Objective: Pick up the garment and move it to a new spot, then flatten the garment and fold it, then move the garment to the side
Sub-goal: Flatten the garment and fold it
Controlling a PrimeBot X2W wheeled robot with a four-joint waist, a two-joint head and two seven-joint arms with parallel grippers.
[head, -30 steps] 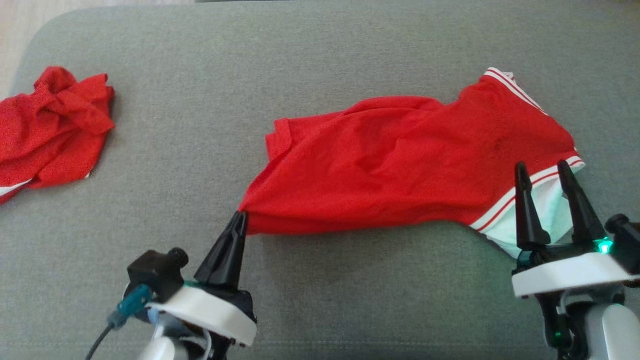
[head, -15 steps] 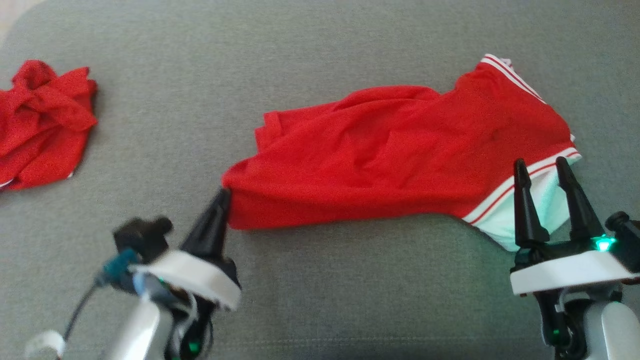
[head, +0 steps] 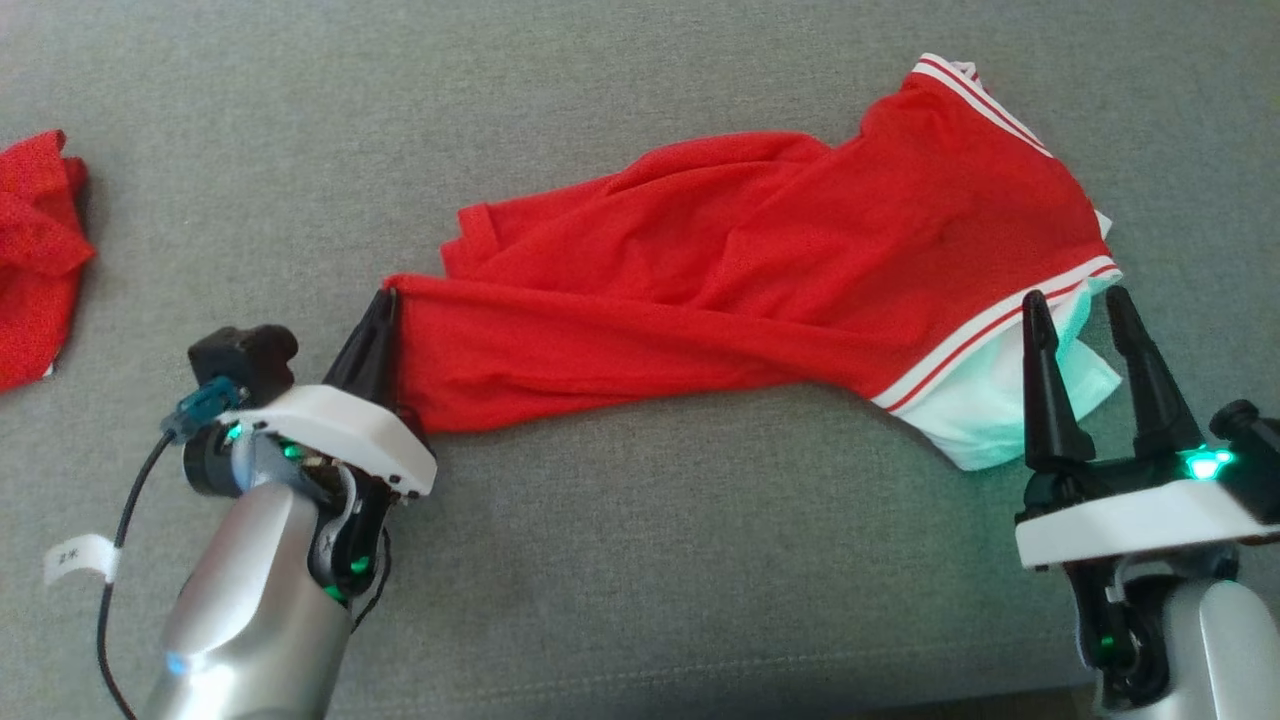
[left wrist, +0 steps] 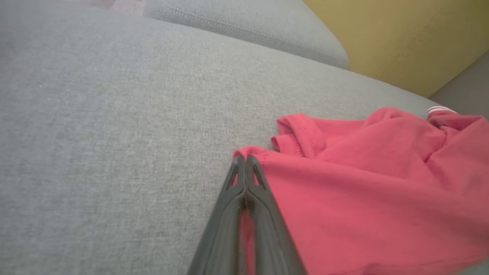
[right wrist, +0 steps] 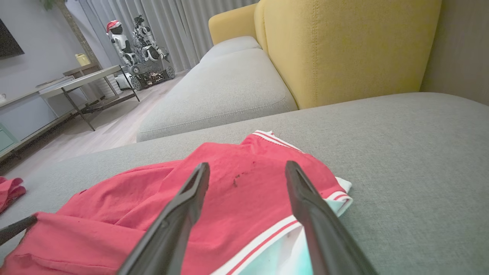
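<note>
The garment (head: 760, 270) is a red shirt with white-striped trim and a white inner side, stretched across the grey sofa cushion (head: 640, 560). My left gripper (head: 385, 300) is shut on its left corner, and the left wrist view shows the red garment (left wrist: 363, 198) pinched between the closed fingers of my left gripper (left wrist: 244, 160). My right gripper (head: 1078, 305) stands open over the white-trimmed right end. In the right wrist view the spread right gripper (right wrist: 247, 168) frames the garment (right wrist: 237, 198) without touching it.
A second crumpled red cloth (head: 35, 250) lies at the cushion's far left. A yellow backrest (right wrist: 344, 49) and another grey cushion (right wrist: 225, 91) lie beyond. A table (right wrist: 82, 78) and a parked robot (right wrist: 139, 49) stand on the floor further off.
My left gripper has pulled the garment's corner to the left and away, stretching the cloth longer. The head camera has shifted, sliding the crumpled red cloth toward the left edge. The right gripper stays open.
</note>
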